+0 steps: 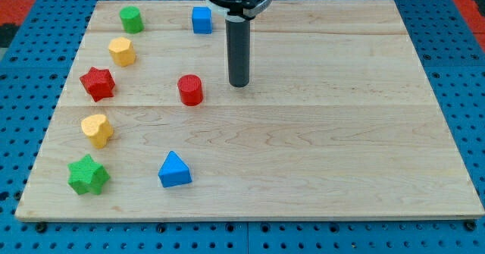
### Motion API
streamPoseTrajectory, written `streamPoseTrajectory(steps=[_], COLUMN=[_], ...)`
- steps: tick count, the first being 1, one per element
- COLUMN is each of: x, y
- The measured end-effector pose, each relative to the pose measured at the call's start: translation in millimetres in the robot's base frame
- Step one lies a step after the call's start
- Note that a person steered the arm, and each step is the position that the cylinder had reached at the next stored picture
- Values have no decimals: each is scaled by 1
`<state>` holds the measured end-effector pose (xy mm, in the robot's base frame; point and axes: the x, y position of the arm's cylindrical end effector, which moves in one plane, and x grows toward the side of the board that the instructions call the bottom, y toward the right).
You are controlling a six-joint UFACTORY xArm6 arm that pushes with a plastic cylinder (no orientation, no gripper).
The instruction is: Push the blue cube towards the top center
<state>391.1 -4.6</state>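
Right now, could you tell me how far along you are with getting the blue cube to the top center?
Mostly done, by its position: the blue cube sits near the board's top edge, just left of center. In hand: my tip rests apart from it, lower and to the view's right, beside the red cylinder. Left: perhaps a small nudge rightward to center the cube.

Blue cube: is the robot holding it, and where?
No, nothing is held. My tip only pushes. It sits on the board, apart from the blue cube, lower and to the view's right of it, beside the red cylinder.
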Motion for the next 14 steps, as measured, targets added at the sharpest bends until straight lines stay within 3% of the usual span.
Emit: streamPoseTrajectory(steps=[2,3,4,5,7,8,10,11,12,13,14], x=[-10,-50,-84,-100,-101,-116,-124,-124,-132,-152,-153], y=[40,41,12,-65,-178,-177,-60,-55,-105,-99,-34])
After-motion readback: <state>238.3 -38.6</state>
